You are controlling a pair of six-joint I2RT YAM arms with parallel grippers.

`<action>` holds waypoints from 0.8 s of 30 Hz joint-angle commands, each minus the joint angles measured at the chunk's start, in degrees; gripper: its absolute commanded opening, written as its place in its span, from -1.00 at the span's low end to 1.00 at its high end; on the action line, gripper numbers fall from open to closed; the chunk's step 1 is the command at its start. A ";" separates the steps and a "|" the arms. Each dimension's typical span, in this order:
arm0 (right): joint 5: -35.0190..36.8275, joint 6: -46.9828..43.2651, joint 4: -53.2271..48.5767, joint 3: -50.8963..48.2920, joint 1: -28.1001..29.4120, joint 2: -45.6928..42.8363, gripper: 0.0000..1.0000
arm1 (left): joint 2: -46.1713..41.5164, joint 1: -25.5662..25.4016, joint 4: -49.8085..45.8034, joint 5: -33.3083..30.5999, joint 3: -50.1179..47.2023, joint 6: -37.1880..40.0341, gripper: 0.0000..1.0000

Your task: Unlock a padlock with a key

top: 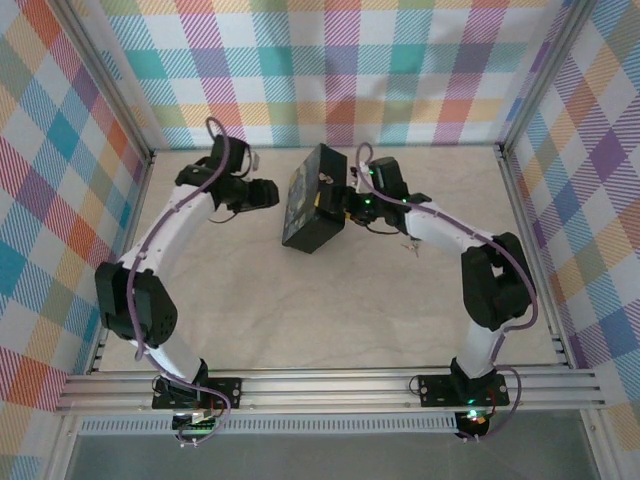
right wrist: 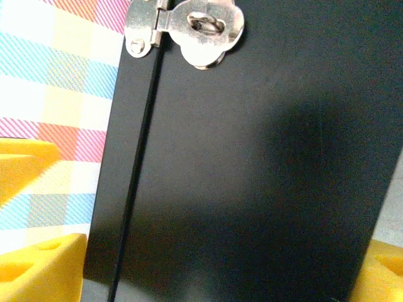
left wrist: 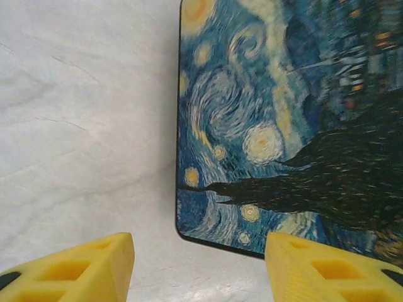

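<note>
Padlock (top: pixel 408 244) on bare table (top: pixel 250 300), right fingers (right wrist: pixel 44 270) clasp tin (right wrist: pixel 252 189) edges, left fingers (left wrist: pixel 94 267) spread, empty

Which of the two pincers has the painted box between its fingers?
The right pincer: its yellow fingers flank the tin box. The left pincer hangs open, apart from it.

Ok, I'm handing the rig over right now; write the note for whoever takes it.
Left claw: open, empty, facing the tin's printed lid near one corner.
Right claw: fingers flank the tin's black side wall; grip or not, cannot tell.
Tin: mid-table between the claws; hasp folded over its staple, staple hole bare.
Small pale item on the table beside the right arm: too small to name.
Done: nothing confirmed. Left: locate padlock and key, then unlock.
</note>
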 commanded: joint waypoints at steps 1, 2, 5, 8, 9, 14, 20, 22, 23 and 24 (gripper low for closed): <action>-4.77 5.17 5.82 -8.00 -1.36 0.23 0.79 | 4.75 -2.83 3.67 -4.63 0.76 -3.59 0.13; -5.21 5.61 7.60 -9.37 -1.66 0.08 0.79 | 6.24 -3.17 4.26 -5.11 1.34 -4.37 0.13; -6.15 6.96 12.53 -12.55 -2.15 0.15 0.82 | 11.49 -4.04 5.96 -6.84 4.05 -6.67 0.13; -6.40 8.57 17.29 -15.25 -2.61 0.61 0.84 | 15.14 -4.21 7.69 -9.24 6.12 -8.53 0.13; -6.61 9.12 18.16 -15.79 -2.87 1.05 0.84 | 16.08 -4.28 7.99 -10.20 6.76 -8.87 0.12; -8.86 10.80 22.08 -17.42 -4.19 3.32 0.90 | 19.35 -4.32 8.66 -11.01 7.55 -8.79 0.11; -10.32 11.28 19.86 -16.19 -5.46 5.46 0.94 | 20.80 -4.32 9.09 -11.38 5.22 -8.59 0.08; -10.25 11.04 17.47 -15.24 -5.61 5.95 0.95 | 20.80 -4.30 9.27 -11.64 4.50 -8.37 0.08; -10.25 10.85 16.73 -14.93 -5.65 6.04 0.95 | 20.78 -4.24 9.27 -11.74 4.33 -8.29 0.08; -10.03 10.75 16.13 -14.71 -5.66 6.09 0.95 | 20.85 -4.23 9.18 -11.96 4.29 -8.20 0.08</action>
